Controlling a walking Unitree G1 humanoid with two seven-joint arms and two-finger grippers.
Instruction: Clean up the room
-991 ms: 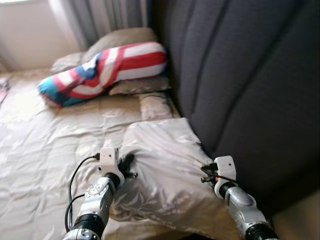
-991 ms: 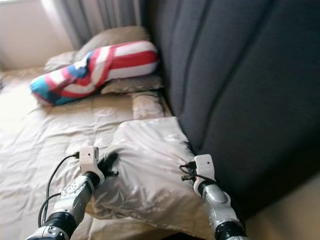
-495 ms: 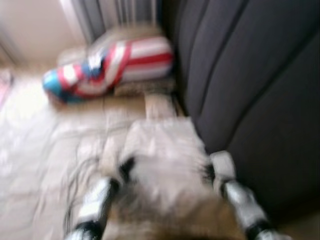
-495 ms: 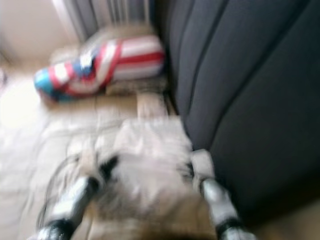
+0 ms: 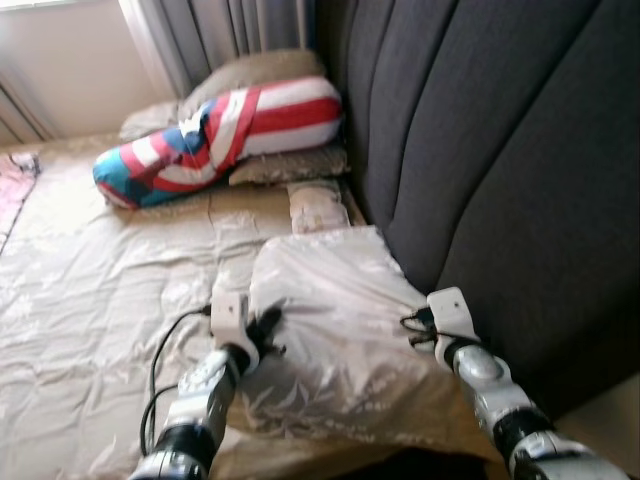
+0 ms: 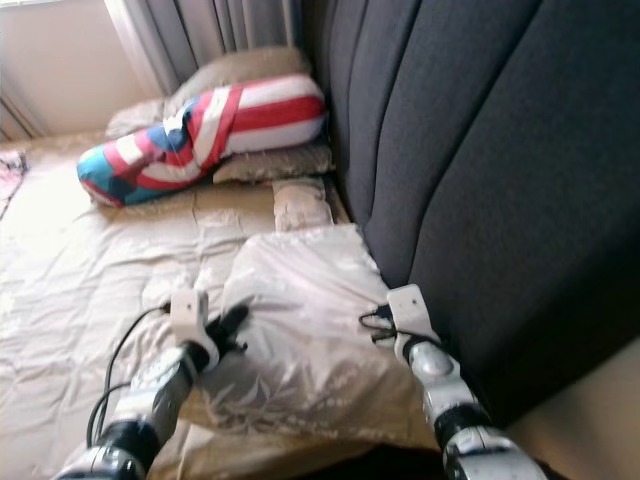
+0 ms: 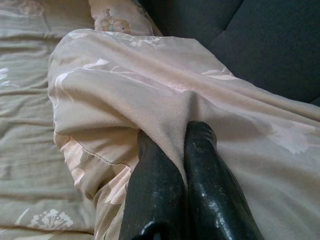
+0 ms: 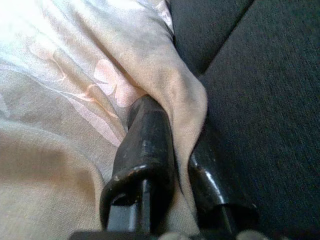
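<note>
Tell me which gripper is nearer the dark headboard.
Right. The right gripper pinches the beige pillow right beside the headboard; the left gripper grips the pillow's left edge.

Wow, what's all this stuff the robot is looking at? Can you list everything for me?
Shiny beige satin pillow: one, pale beige with a leaf print, at the near end of the bed against the headboard, pinched on both sides.
Striped bolster pillow: one, red, white and blue, at the far end of the bed, lying on other pillows.
Plain beige pillows: at least two, under and behind the bolster.
Small patterned cushion: one, beige, between the bolster and the satin pillow.
Beige quilted bedspread: one, covering the bed.
Dark grey padded headboard: one, along the right side.
Grey curtains: far corner.
Left gripper: black fingers shut on the pillow's left edge.
Right gripper: black fingers shut on its right edge, beside the headboard.
</note>
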